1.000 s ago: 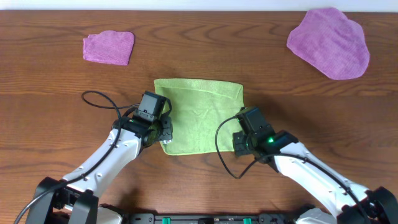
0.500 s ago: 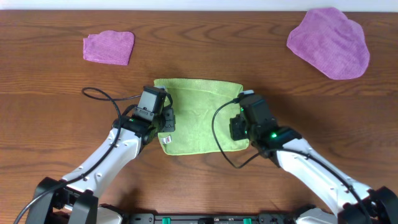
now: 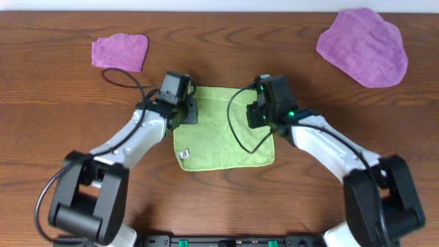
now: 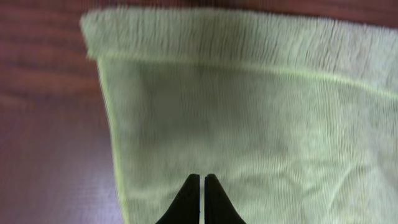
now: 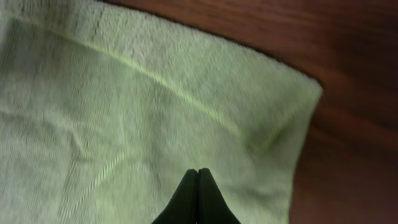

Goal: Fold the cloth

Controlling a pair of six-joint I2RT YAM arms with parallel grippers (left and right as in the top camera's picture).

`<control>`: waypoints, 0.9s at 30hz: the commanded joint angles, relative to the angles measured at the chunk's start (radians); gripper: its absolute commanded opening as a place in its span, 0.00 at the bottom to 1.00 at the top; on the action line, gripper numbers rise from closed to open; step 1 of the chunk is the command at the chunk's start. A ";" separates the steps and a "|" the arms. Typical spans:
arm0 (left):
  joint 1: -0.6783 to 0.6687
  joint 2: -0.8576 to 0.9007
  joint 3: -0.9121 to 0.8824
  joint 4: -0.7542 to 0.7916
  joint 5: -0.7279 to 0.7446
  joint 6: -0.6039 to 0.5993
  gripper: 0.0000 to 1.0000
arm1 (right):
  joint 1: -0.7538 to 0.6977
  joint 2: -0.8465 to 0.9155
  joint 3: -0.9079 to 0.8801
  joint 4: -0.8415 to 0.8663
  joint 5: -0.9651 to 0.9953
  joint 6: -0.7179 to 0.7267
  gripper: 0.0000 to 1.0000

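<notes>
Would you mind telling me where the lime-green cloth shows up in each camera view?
Overhead: the cloth lies centre frame on the table.
Left wrist: it fills most of the frame, bare table at left.
Right wrist: it covers the left and middle, bare table at right.
Shared landmark: the cloth's far edge.

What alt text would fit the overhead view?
The left gripper and right gripper, both shut, sit over the far corners of a lime-green cloth on a wooden table. A small purple cloth lies back left, a large purple cloth back right.
</notes>
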 commanded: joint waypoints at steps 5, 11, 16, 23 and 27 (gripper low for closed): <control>0.003 0.109 0.077 -0.011 0.019 0.030 0.06 | -0.005 0.108 0.088 -0.003 -0.054 -0.022 0.01; 0.003 0.154 0.100 0.002 0.018 0.045 0.06 | -0.005 0.130 0.100 0.017 -0.065 -0.045 0.01; 0.022 0.163 0.138 0.006 0.018 0.060 0.06 | -0.006 0.149 0.111 0.025 -0.074 -0.060 0.01; 0.058 0.173 0.196 -0.023 0.023 0.072 0.06 | -0.006 0.164 0.129 0.031 -0.080 -0.063 0.01; 0.058 0.182 0.196 -0.021 0.026 0.071 0.06 | -0.007 0.186 0.146 0.024 -0.094 -0.064 0.01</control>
